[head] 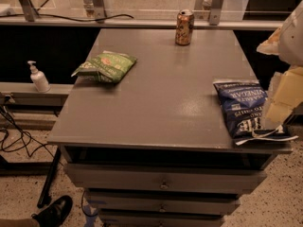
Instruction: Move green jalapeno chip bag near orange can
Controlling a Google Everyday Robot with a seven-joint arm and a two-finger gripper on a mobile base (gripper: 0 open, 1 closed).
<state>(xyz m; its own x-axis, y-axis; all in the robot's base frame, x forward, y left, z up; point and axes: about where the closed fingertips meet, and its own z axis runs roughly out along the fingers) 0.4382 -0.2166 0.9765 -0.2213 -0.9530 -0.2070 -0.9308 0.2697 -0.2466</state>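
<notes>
Gripper (283, 98) hangs at the right edge over the blue bag (242, 109); it is open. Green bag (105, 66) lies flat across the table (156, 103), well left of it, long axis sideways, can (184, 27) apart at the rear.

**One word legible: "VINEGAR"**

The dark-blue chip bag (246, 110), at the right edge of the table (161, 98), carries white lettering, and one line reads "VINEGAR". Its other lines cannot be made out. The green jalapeno chip bag (105, 66), at the table's left edge, has a red-and-white logo patch with no readable wording. The orange can (184, 27), at the table's far edge, shows only mottled markings. The gripper (280, 103) hangs at the table's right edge.
</notes>
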